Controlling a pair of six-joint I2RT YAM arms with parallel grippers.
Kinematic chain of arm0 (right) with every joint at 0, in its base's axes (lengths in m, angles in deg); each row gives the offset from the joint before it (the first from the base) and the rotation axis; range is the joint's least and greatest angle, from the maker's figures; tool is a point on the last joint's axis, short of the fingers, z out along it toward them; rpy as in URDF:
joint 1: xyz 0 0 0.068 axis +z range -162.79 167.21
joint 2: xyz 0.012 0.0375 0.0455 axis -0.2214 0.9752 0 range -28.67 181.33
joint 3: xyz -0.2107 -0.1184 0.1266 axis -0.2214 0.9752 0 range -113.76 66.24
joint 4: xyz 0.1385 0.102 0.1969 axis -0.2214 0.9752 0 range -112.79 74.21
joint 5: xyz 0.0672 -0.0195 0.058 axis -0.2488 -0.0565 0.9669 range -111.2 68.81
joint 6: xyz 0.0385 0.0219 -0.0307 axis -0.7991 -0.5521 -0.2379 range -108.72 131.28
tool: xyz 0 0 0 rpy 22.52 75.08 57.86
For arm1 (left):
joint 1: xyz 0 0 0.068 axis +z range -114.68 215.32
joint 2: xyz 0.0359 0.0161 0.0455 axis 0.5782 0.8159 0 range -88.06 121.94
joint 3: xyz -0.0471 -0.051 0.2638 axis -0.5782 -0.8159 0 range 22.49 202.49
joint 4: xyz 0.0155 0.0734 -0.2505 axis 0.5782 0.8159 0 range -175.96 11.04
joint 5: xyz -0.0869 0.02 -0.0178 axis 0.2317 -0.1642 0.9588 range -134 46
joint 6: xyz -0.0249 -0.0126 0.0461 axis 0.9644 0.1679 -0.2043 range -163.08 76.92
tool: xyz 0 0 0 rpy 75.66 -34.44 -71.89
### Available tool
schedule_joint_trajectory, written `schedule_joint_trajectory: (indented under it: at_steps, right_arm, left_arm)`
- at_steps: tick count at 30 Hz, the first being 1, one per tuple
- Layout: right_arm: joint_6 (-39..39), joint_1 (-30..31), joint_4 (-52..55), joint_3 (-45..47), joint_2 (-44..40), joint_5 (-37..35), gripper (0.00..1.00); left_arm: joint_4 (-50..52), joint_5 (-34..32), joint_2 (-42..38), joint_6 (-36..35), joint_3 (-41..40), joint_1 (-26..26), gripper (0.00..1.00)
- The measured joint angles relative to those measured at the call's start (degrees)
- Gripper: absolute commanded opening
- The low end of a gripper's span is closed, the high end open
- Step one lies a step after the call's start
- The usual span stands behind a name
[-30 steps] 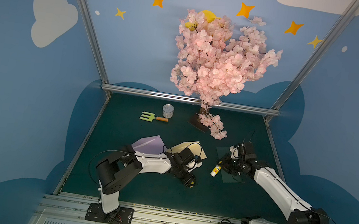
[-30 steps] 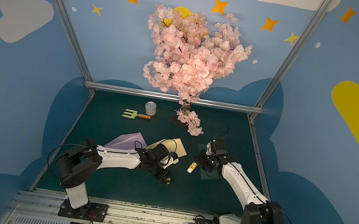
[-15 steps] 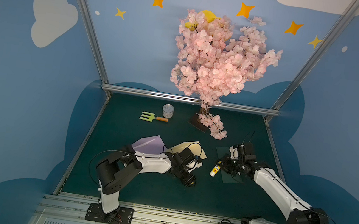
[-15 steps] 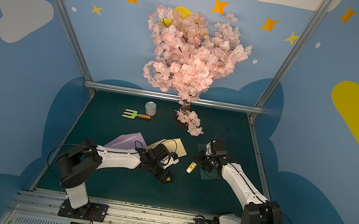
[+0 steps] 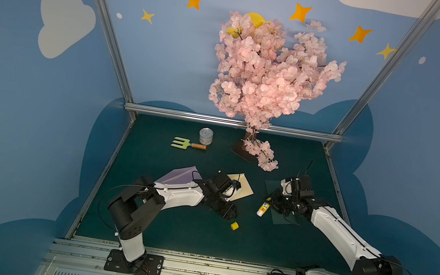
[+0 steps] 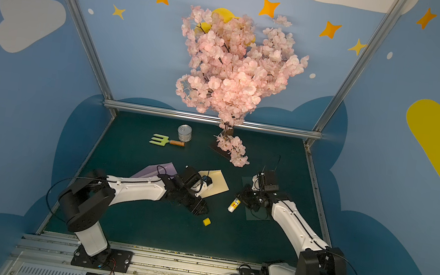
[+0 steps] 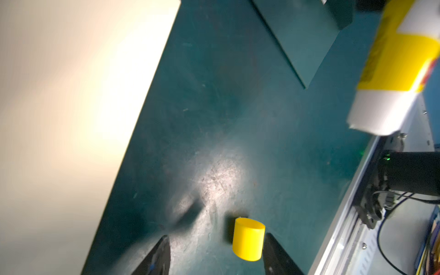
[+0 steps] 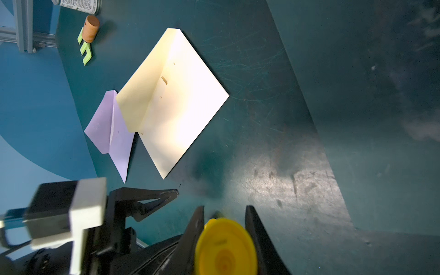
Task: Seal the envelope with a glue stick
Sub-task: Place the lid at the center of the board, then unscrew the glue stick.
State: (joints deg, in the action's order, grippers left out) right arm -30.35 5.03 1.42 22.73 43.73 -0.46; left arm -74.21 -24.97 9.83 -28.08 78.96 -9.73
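The cream envelope (image 5: 244, 190) (image 6: 218, 188) lies mid-table with its pointed flap raised (image 8: 181, 107). My right gripper (image 5: 272, 203) (image 8: 225, 209) is shut on the glue stick (image 5: 263, 208) (image 6: 234, 204) (image 8: 225, 247), held low to the right of the envelope with its uncapped white end (image 7: 381, 112) towards the table. The stick's yellow cap (image 5: 234, 226) (image 6: 206, 221) (image 7: 248, 239) lies on the table in front of the envelope. My left gripper (image 5: 230, 215) (image 7: 217, 238) is open just behind the cap. The cap sits between the jaws, close to one finger.
A lilac envelope (image 5: 180, 178) lies left of the cream one, partly under my left arm. A dark green envelope (image 5: 281, 221) lies under my right gripper. A tin can (image 5: 205, 136), a green garden fork (image 5: 186, 144) and a pink blossom tree (image 5: 266, 77) stand at the back.
My left gripper's jaws have widened and drawn back a little, and the yellow cap now lies free on the table. The right arm with the glue stick has barely moved.
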Motion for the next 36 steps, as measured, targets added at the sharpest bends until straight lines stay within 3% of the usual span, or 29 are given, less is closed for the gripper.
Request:
schedule_joint_trajectory:
  at_steps: [6, 12, 18, 26, 30, 36]
  right_arm:
    - [0.0, 0.0, -0.17, 0.46, -0.46, 0.24, 0.0]
    - [-0.48, 0.2, -1.46, 0.57, -1.81, 2.93, 0.0]
    - [-3.5, 3.65, -8.15, 2.78, -3.87, 6.38, 0.0]
    - [-7.74, 10.32, -18.93, 4.55, -6.34, 6.54, 0.0]
    - [-8.9, 11.39, -22.25, 4.55, -6.34, 6.73, 0.0]
    - [-10.12, 11.93, -25.42, 5.99, -6.43, 7.06, 0.0]
  left_arm:
    - [0.0, 3.61, -3.93, 0.28, 0.0, 1.11, 0.65]
    - [-2.54, 8.98, -6.45, 0.33, -0.7, 1.29, 0.8]
    - [-6.25, 13.79, -7.34, 1.84, -0.37, 1.29, 0.81]
    - [-9.81, 15.32, -5.42, 3.3, 2.69, 1.16, 0.82]
    - [-12.31, 16.41, -2.78, 5.01, 2.64, 1.11, 0.78]
    - [-13.29, 16.83, -2.21, 6.51, 2.56, 1.03, 0.57]
